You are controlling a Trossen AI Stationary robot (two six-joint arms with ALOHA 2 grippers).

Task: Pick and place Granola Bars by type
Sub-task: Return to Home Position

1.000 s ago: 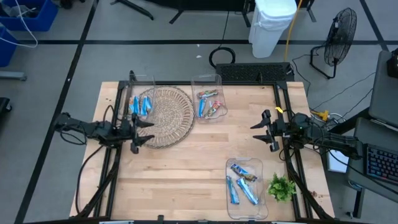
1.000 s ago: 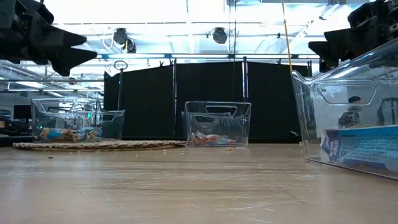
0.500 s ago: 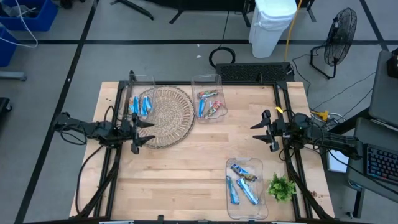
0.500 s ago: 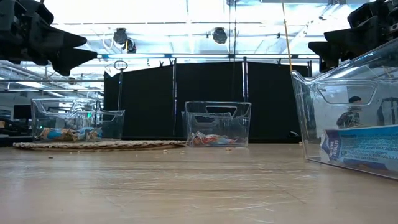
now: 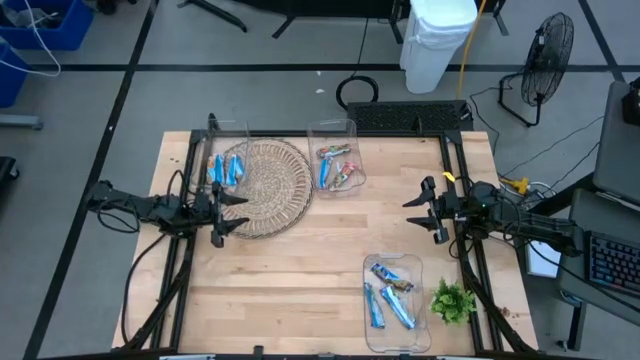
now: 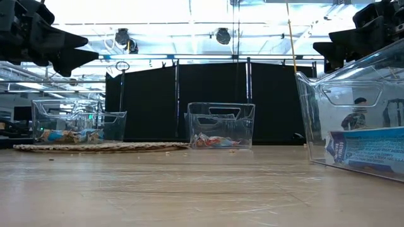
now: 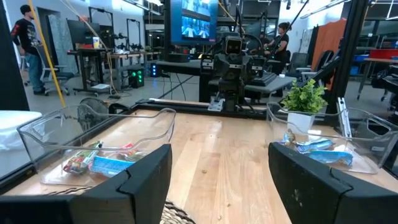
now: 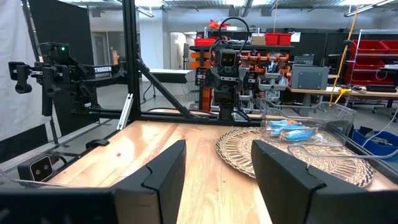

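A wooden counter seen from above, with an arm at each side. The left hand hangs above the left edge of a round woven mat, its fingers spread wide and empty. The right hand hangs near the counter's right side, partly open and holding nothing. The granola bars lie in three clear bins:
- Blue bars are in the back-left bin.
- Blue and reddish bars are in the back-middle bin.
- Blue bars are in the front bin, just beside a green leafy sprig.
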